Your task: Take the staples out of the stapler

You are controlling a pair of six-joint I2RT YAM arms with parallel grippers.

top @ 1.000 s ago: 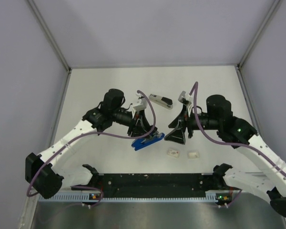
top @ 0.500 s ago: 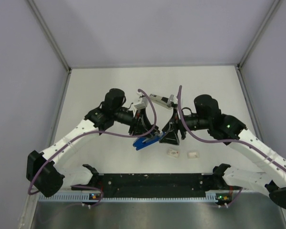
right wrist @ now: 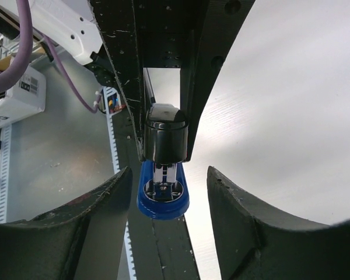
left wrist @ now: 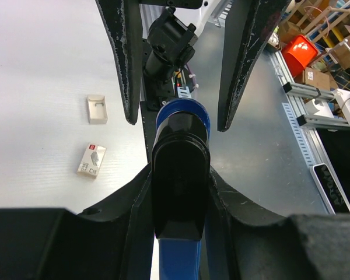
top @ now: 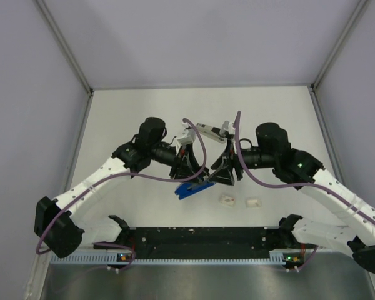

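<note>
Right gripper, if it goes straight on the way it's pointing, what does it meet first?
Probably the blue stapler: its end sits ahead between the right gripper's open fingers, with the left gripper clamped on it from the far side. Exact depth is unclear.

No legible text; only unreadable print and a red mark on the small white box [left wrist: 91,161]

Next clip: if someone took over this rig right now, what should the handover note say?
Left claw: shut on the blue stapler.
Right claw: open, fingers straddling the stapler's nose, not gripping.
On the table: labelled box, plain box, second stapler behind the arms.
Done: stapler gripped and presented.
Left: open it and remove the staples; none visible outside yet.
</note>
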